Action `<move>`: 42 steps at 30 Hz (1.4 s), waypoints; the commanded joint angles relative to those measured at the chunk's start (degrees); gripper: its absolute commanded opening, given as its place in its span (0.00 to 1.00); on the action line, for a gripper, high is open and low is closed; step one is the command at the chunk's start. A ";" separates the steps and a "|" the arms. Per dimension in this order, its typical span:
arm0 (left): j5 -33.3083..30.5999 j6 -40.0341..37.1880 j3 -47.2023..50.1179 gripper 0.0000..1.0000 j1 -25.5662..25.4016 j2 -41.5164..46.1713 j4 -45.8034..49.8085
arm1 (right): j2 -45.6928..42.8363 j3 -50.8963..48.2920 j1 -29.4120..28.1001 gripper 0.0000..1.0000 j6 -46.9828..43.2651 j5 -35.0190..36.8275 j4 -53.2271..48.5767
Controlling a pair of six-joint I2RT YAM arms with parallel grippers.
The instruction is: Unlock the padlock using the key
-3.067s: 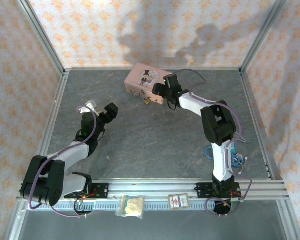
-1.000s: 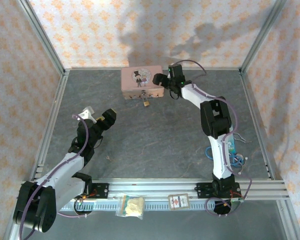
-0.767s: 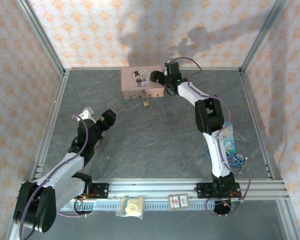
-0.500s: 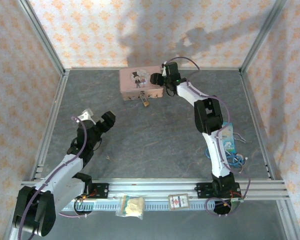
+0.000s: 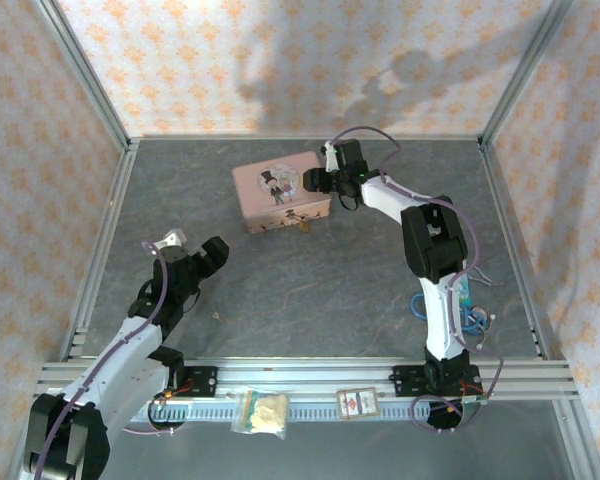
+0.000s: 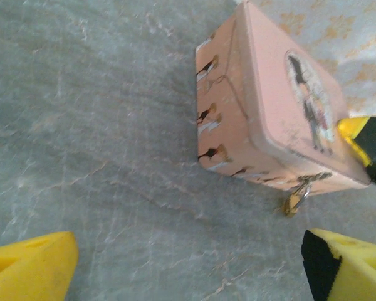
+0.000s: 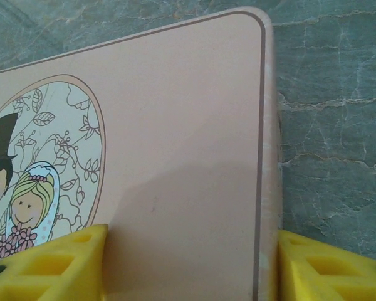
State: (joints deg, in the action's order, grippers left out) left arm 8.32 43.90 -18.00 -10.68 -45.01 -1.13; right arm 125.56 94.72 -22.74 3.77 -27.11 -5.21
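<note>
A grey marbled table (image 5: 310, 290) stands inside walls (image 5: 280, 60) papered pale pink with orange flowers and framed by aluminium posts (image 5: 80, 70). At the far middle lies a pink tin (image 5: 275, 192), askew to the walls. The padlock (image 5: 302, 224) hangs at the tin's near side. The right gripper (image 5: 315, 181) is part open at the tin's right end, a finger over the lid. The left gripper (image 5: 192, 247) hovers wide open at the near left. A bag (image 5: 263, 411) and a card (image 5: 357, 402) lie by the near rail (image 5: 310, 375).
</note>
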 commanded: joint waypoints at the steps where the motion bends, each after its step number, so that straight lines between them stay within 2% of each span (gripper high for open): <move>1: -0.73 1.72 -2.77 0.90 -1.70 1.20 9.19 | 4.44 3.67 -0.35 0.59 -0.16 4.26 -5.08; 5: -6.39 4.58 -3.40 0.89 -5.41 2.26 16.78 | 9.23 9.61 -0.64 0.59 4.72 9.16 -5.53; 10: -12.64 8.76 -3.33 0.88 -9.59 3.23 24.18 | 8.88 11.28 -0.66 0.65 6.91 6.78 -4.07; 12: -13.27 10.16 -2.61 0.85 -10.91 3.22 25.27 | 6.48 11.15 -0.68 0.73 7.01 6.76 -4.09; 13: -13.28 10.69 -2.19 0.85 -11.65 3.05 25.66 | 5.13 10.95 -0.78 0.82 6.97 7.02 -4.34; 14: -13.25 11.16 -1.79 0.82 -12.60 2.72 25.97 | 3.22 10.42 -0.78 0.94 7.04 7.44 -4.45; 15: -13.43 11.80 -1.46 0.80 -13.68 2.34 26.18 | 1.32 9.58 -0.81 1.00 7.03 8.20 -4.48; 18: -15.06 13.33 -0.82 0.75 -17.09 0.71 27.18 | -5.16 5.93 -0.76 1.00 7.12 11.10 -4.55; 22: -17.92 16.05 0.26 0.62 -21.68 -1.09 28.43 | -12.94 -0.65 -0.64 1.00 7.17 15.38 -3.86; 25: -20.82 18.25 0.97 0.59 -24.23 -1.57 29.77 | -17.01 -4.49 -0.43 1.00 9.66 20.33 -4.59; 27: -21.41 19.09 1.90 0.55 -24.65 -1.61 29.03 | -19.00 -6.62 -0.02 1.00 10.20 23.05 -5.18; 32: -21.44 20.35 3.23 0.53 -25.22 -3.16 27.47 | -24.32 -14.85 2.06 1.00 11.07 21.48 -2.97; 36: -21.31 20.17 3.66 0.47 -26.05 -4.41 26.75 | -27.63 -19.76 2.35 1.00 11.50 23.26 -2.26; 39: -20.98 20.34 3.93 0.37 -26.72 -5.14 26.19 | -29.22 -21.98 2.36 1.00 11.85 24.63 -1.96; 42: -20.61 20.17 4.20 0.21 -27.22 -6.16 25.34 | -30.03 -23.42 2.40 1.00 12.11 25.92 -1.77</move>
State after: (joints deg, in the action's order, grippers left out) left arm -13.06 63.57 -15.18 -37.15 -50.04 25.65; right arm 98.96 72.05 -20.21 14.83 -4.51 -8.16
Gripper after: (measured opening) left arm 0.243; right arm 0.998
